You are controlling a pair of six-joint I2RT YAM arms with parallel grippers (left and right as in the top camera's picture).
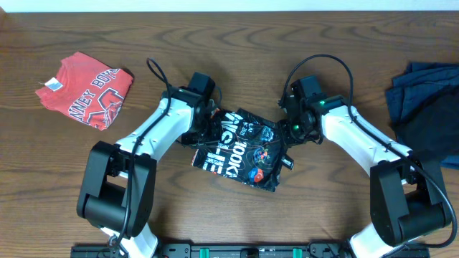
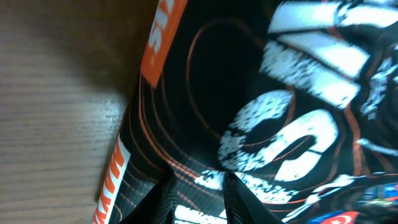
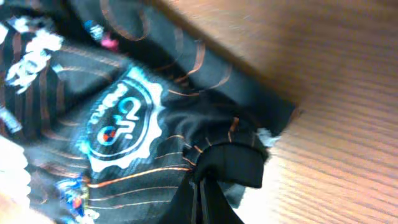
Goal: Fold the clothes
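Observation:
The clothes lie in three places on the wooden table. A crumpled black jersey (image 1: 240, 149) with white lettering and coloured logos lies in the middle, between my arms. My left gripper (image 1: 208, 132) is at its left edge. In the left wrist view its fingers (image 2: 239, 202) stand a little apart with nothing in the gap. My right gripper (image 1: 288, 133) is at the jersey's right edge. In the right wrist view its jaws (image 3: 200, 180) are pressed together, with a flap of black cloth (image 3: 233, 163) caught at the tips.
A red tee (image 1: 87, 89) with white lettering lies bunched at the far left. Navy and black pieces (image 1: 424, 107) are heaped at the right edge. Bare wood (image 2: 56, 99) shows left of the jersey.

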